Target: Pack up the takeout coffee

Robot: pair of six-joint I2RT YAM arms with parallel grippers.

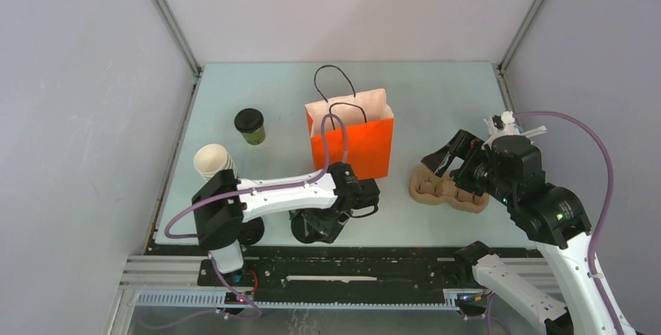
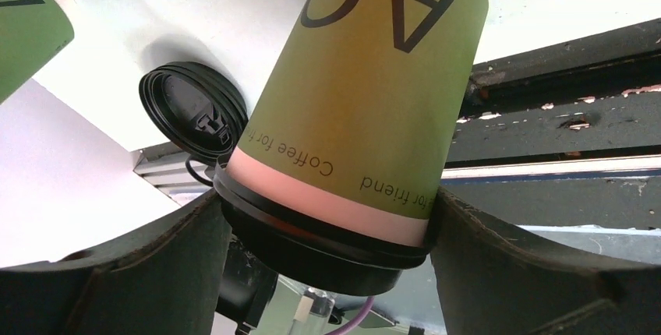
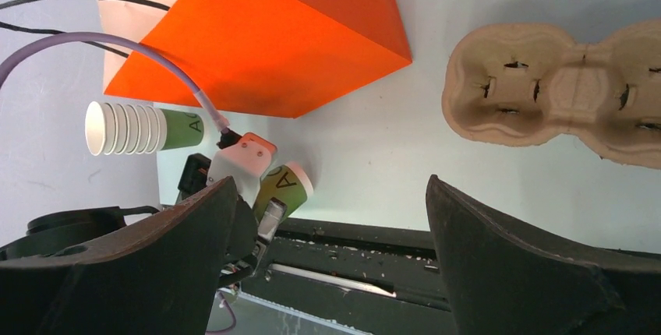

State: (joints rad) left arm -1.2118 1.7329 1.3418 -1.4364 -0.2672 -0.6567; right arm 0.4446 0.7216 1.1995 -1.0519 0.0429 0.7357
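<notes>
Left tool point(image 2: 327, 195): clamped on a cup point(image 2: 374, 93). Both fingers point(image 2: 156, 273) press the sides at the lid end. The black lid point(image 2: 312, 253) is on and faces the wrist camera; the base points away from it. Cup is olive green with black lettering.

Position, top view: the left arm reaches rightward along the near edge of the surface point(image 1: 436, 101). Tool and cup are in front of the orange bag point(image 1: 355, 144), near it and apart from it. In the right wrist view the cup sits tilted in the tool. Cannot tell whether it touches the surface.

Second cup point(image 1: 249, 126): lidded, upright on the surface, left of the bag and apart from it.

Stack point(image 1: 212, 161) of lidless cups, white inside: near the left edge, nearer the arms than the second cup. It stands upright with mouths up.

Loose lid point(image 2: 195, 113): black, beside the held cup, by the near edge rail.

Bag: upright, mouth open, black cord handles up.

Carrier point(image 1: 444, 188): brown pulp tray, flat on the surface right of the bag, sockets unfilled.

Right tool point(image 3: 331, 187): fingers wide apart, holding nothing. It hovers over the carrier's near side, apart from it.
</notes>
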